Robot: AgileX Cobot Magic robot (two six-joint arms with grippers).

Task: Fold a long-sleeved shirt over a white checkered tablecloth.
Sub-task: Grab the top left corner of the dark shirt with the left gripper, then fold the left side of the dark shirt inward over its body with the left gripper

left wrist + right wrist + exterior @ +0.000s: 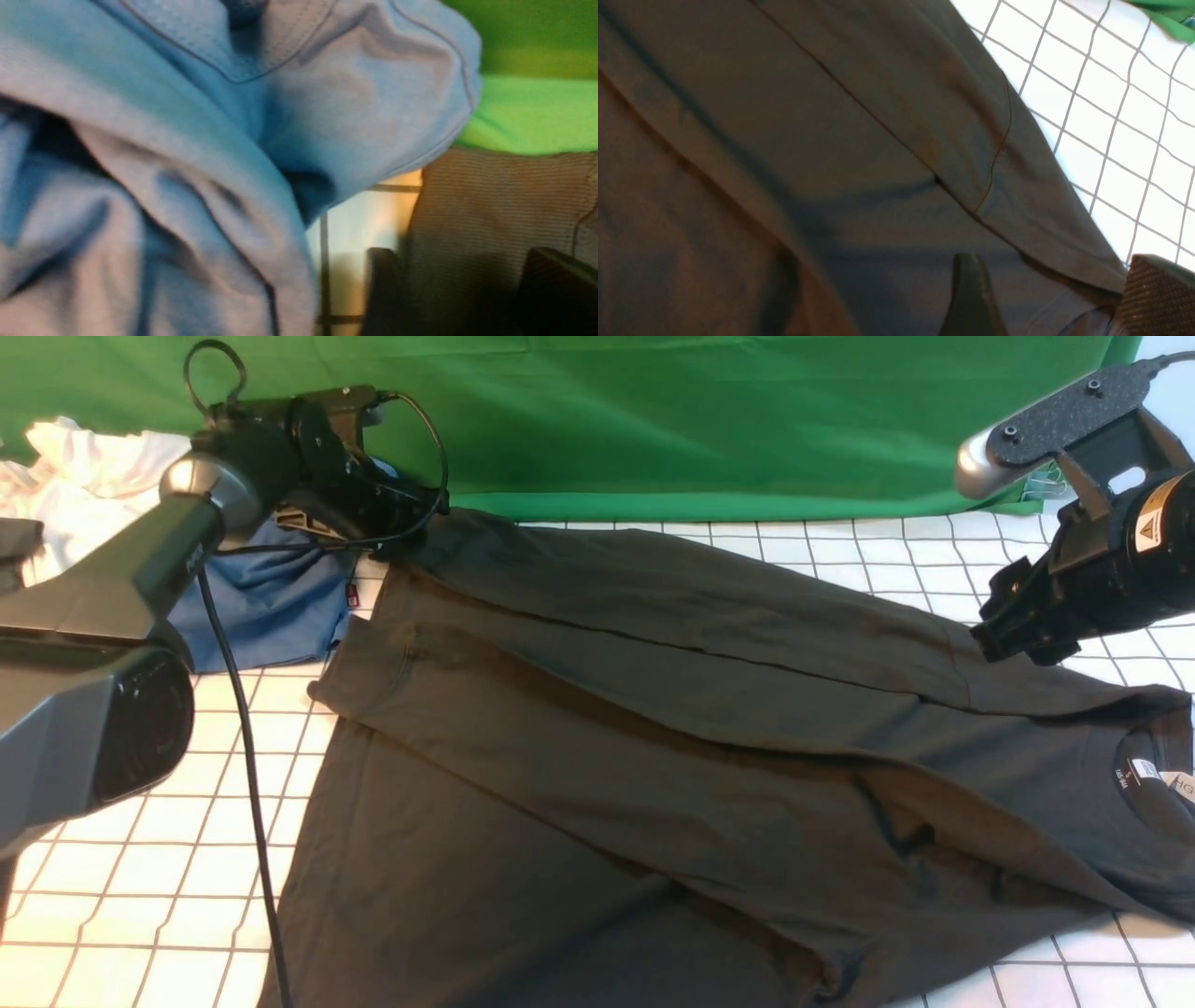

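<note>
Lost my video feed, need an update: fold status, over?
Left gripper astride long-sleeved shirt edge, grip unclear. Right gripper open above shirt. Shirt spread on white checkered tablecloth. Blue garment beside left gripper.

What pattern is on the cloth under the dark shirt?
White with thin dark grid lines forming small squares; the tablecloth shows best in the front view.

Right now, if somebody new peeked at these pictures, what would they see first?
First the big dark long-sleeved shirt, spread across the middle of the white checkered tablecloth. Next the bright green backdrop hanging along the back. Then the blue garment bunched at the back left, beside the shirt's far corner, with the left arm stretched toward that corner.
</note>
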